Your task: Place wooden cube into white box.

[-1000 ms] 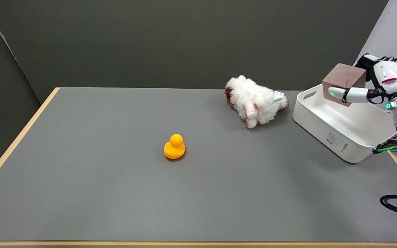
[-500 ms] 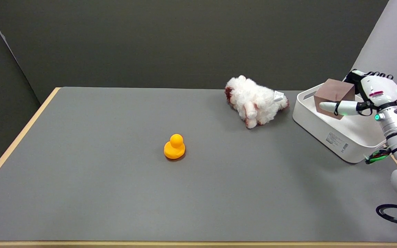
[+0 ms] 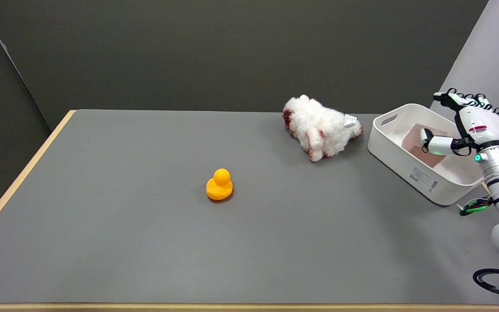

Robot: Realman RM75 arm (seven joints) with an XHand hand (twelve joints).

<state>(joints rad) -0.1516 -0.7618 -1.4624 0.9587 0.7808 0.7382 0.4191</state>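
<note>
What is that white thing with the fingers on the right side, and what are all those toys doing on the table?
That is a robot's right hand on the end of a white arm. A person steers it from somewhere else. The picture comes from a camera above the near side of the table, looking down and across it.

On the gray table sit an orange rubber duck, a fluffy white stuffed animal and a white box.

The robot's job is to put a wooden cube into the box. The cube is down inside the box now. The hand is right beside it with its fingers spread; I cannot tell whether it is holding the cube or has let go.
</note>
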